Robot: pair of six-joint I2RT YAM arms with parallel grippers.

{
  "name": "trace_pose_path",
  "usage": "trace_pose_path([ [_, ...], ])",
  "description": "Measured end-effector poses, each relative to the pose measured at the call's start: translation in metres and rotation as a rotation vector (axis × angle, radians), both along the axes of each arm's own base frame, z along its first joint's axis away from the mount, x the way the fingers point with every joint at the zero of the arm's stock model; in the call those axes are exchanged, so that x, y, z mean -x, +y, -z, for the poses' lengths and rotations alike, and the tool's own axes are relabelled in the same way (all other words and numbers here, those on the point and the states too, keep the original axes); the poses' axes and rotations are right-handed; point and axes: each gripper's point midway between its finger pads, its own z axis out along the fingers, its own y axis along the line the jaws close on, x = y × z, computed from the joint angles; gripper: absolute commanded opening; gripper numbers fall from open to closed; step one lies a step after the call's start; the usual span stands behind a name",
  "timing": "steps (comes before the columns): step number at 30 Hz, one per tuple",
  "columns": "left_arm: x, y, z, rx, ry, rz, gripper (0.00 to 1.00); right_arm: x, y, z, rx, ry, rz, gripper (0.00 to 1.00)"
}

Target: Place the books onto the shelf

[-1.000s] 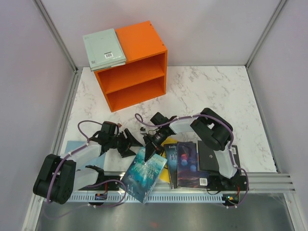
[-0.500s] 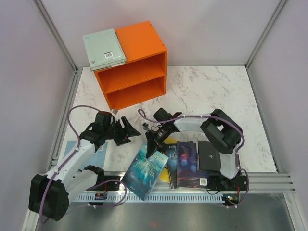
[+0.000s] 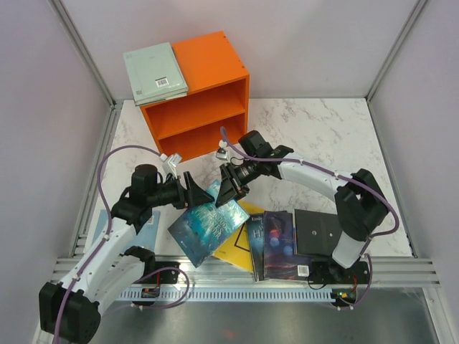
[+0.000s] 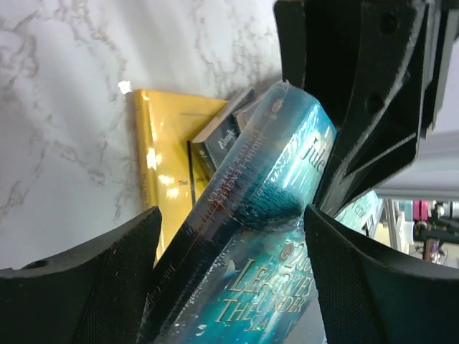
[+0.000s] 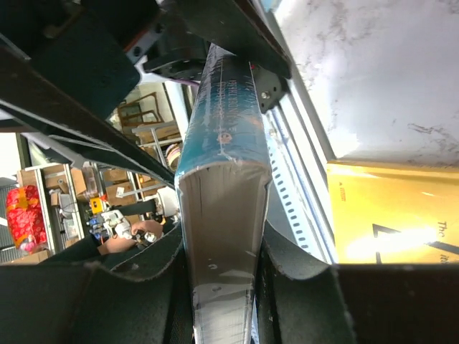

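Teal paperback [image 3: 208, 226] sits tilted over a yellow book [image 3: 235, 249] on the marble table [image 3: 308, 136], in front of the orange shelf [image 3: 208, 79], its upper edge clamped between the fingers of the right gripper [image 3: 231, 190]. The left gripper [image 3: 195, 192] stands spread wide around the paperback's corner, not clamping it. A pale grey-green book [image 3: 154, 72] lies on the shelf's top.

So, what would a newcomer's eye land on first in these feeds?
The teal book, tilted up mid-table: the right fingers pinch its page edge, while the left fingers straddle its other end, spread wide. Next comes the orange shelf at the far left, with a grey-green book lying on its top.
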Motion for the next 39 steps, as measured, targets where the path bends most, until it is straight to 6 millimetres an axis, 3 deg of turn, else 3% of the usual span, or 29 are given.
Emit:
trace_pose_path([
  [5,0.008,-0.007,-0.014,0.051,-0.060,0.076,0.82,0.004,-0.004,-0.019,-0.042,-0.009,-0.010,0.00],
  [10,0.016,-0.016,-0.030,0.115,-0.088,0.174,0.67,0.003,-0.016,-0.036,-0.075,-0.035,0.010,0.00],
  [13,0.021,-0.017,-0.037,0.139,-0.105,0.206,0.65,-0.007,-0.029,-0.044,-0.098,-0.035,0.046,0.00],
  [20,0.038,-0.013,-0.059,0.171,-0.168,0.204,0.46,-0.037,-0.051,-0.065,-0.164,-0.024,0.120,0.00],
  [24,0.048,-0.013,-0.064,0.215,-0.152,0.206,0.47,-0.042,-0.049,-0.077,-0.186,-0.030,0.118,0.00],
  [30,0.053,-0.017,-0.065,0.319,-0.089,0.205,0.56,-0.049,-0.044,-0.082,-0.194,-0.007,0.140,0.00],
  [33,0.055,-0.019,-0.068,0.361,-0.061,0.208,0.48,-0.058,-0.038,-0.089,-0.226,-0.012,0.164,0.00],
  [35,0.055,-0.019,-0.071,0.382,-0.046,0.204,0.36,-0.062,-0.035,-0.095,-0.255,-0.020,0.166,0.00],
  [36,0.055,-0.020,-0.074,0.392,-0.039,0.203,0.30,-0.063,-0.034,-0.098,-0.276,-0.033,0.155,0.00],
  [37,0.056,-0.020,-0.075,0.400,-0.031,0.202,0.14,-0.063,-0.033,-0.100,-0.292,-0.044,0.145,0.00],
  [39,0.057,-0.020,-0.080,0.416,-0.029,0.202,0.03,-0.064,-0.032,-0.103,-0.322,-0.064,0.123,0.00],
])
